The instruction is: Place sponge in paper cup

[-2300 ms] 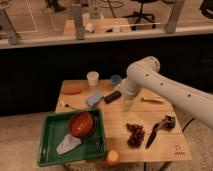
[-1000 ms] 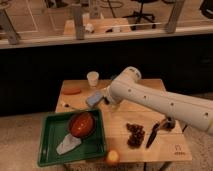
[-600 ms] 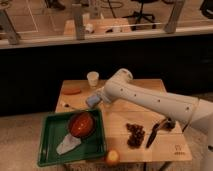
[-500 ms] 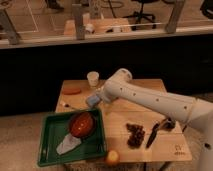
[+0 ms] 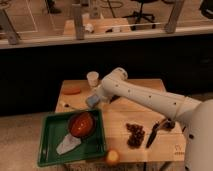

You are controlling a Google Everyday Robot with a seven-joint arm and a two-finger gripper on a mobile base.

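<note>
The sponge (image 5: 92, 102), a small light-blue block, lies on the wooden table (image 5: 120, 115) just beyond the far right corner of the green tray. My gripper (image 5: 98, 96) has come down right at the sponge's upper right side and stands open; the sponge still rests on the table. The arm reaches in from the right across the table. The paper cup (image 5: 92, 78), white and tapered, stands upright a short way behind the sponge, near the table's back edge.
A green tray (image 5: 50, 150) at the front left holds a red bowl (image 5: 81, 124) and a pale cloth (image 5: 68, 144). An orange fruit (image 5: 112, 157) sits at the front edge. A dark brown cluster (image 5: 135, 135) and a black bar-shaped object (image 5: 154, 134) lie at the right. An orange flat item (image 5: 71, 91) lies at the back left.
The arm has swung left and lowered, bringing the gripper from the table's middle down to the sponge. The sponge and the cup have stayed in place.
</note>
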